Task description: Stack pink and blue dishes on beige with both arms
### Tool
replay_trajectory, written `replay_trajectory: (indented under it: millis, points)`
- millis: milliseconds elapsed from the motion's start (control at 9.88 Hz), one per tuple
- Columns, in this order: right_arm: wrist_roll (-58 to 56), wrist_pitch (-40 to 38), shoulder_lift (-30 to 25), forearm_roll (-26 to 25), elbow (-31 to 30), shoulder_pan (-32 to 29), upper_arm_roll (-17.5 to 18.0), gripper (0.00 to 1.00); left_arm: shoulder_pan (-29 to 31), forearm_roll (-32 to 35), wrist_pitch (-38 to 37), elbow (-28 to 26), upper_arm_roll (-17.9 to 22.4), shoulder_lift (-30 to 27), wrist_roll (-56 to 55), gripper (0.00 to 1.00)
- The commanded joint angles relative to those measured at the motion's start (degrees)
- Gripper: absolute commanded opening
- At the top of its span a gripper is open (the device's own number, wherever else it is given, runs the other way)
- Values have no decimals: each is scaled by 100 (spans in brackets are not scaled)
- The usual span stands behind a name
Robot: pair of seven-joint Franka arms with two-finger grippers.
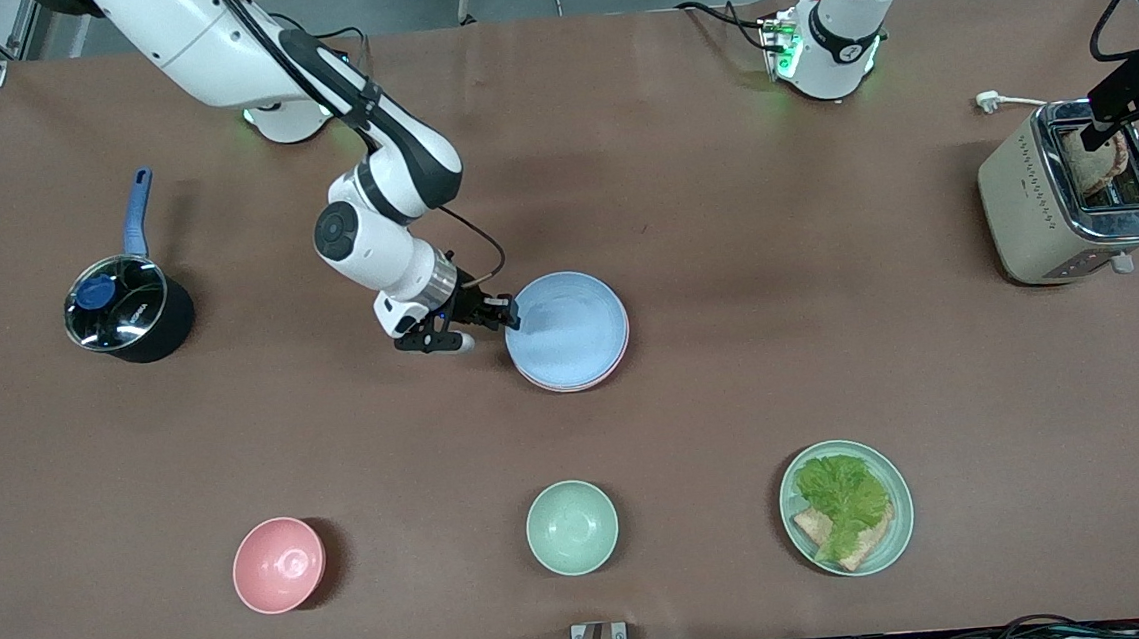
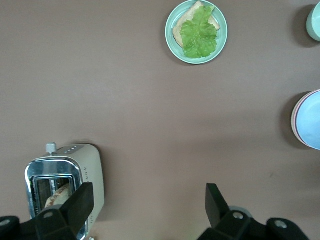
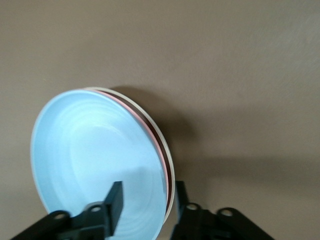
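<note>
One blue plate (image 1: pixel 570 324) tops one pink plate (image 1: pixel 621 341); right pincer (image 1: pixel 507 314) spread astride the stack's rim. Left pincer (image 2: pixel 150 207) spread above toaster (image 1: pixel 1062 190).

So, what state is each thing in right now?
Light blue matte plate: top of stack.
Pale pink plate: beneath blue.
Right tool: straddling stack rim, open.
Left tool: open, over table by beige toaster, which holds toast.
Black saucepan: lidded.

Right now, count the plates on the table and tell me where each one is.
4. The blue plate tops a mid-table stack over the pink plate and the beige plate, with the right gripper at its rim. The mint-green plate with lettuce sits nearer the camera.
</note>
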Motion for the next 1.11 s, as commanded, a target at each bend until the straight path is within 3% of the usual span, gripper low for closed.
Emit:
replay_trajectory:
  millis: [0, 101, 203, 405, 608, 810, 1013]
  points:
    - [82, -1218, -1232, -168, -182, -621, 26, 100, 37, -90, -68, -286, -23, -4, -139, 99]
    - [82, -1833, -1716, -421, -165, -885, -27, 100, 37, -90, -42, -313, -23, -4, -157, 99]
    - [90, -2570, -2199, -893, -51, -1001, -384, 100, 29, -73, 37, -305, -32, 5, -166, 99]
    - [117, -4291, -2511, -1615, 902, -993, -1271, 100, 29, -72, 73, -313, -32, 5, -183, 99]
    - [12, -5358, -2626, -1671, 1861, -984, -1958, 100, 29, -11, 222, -314, -23, 22, -636, 99]
    - [-617, -6631, -2652, -1811, 2837, -984, -2407, 100, 2, 7, 240, -331, -41, 22, -921, 99]
    - [-1530, -7085, -2941, -2074, 3079, -984, -2715, 100, -6, 33, 240, -331, -50, 31, -922, 99]
